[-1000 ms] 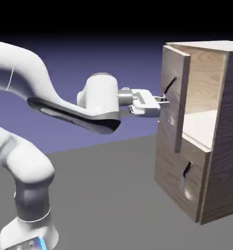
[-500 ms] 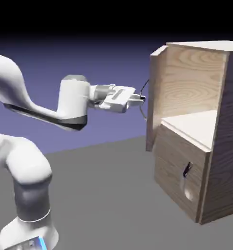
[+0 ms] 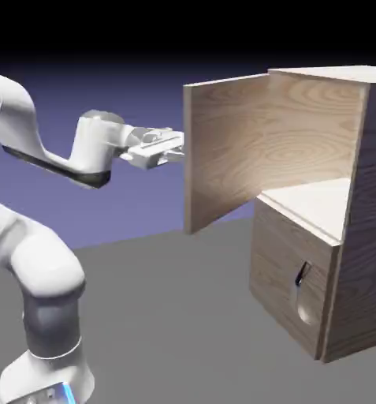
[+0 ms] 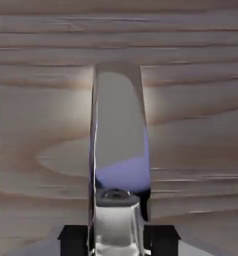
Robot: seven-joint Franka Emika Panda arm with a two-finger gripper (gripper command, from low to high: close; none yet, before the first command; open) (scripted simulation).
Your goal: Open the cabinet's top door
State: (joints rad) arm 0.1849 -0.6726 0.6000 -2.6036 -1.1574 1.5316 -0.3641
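Top door point(image 3: 226, 150) swung wide, pale inner face showing mid-frame, cabinet point(image 3: 348, 237) at right. My pincer point(image 4: 118, 235) clamped on its metal handle point(image 4: 119, 145).

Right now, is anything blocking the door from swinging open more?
Nothing visible does. The top door stands swung wide from the cabinet, with only bare table and backdrop beyond it. The gripper is at its handle.

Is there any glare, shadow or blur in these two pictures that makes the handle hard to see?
Exterior view: sharp, evenly lit, but the top door shows its inner face, hiding the handle and the gripper tips. Hand view: the handle fills the middle, glossy, mirroring the blue backdrop; the wood looks slightly soft; finger tips dark.
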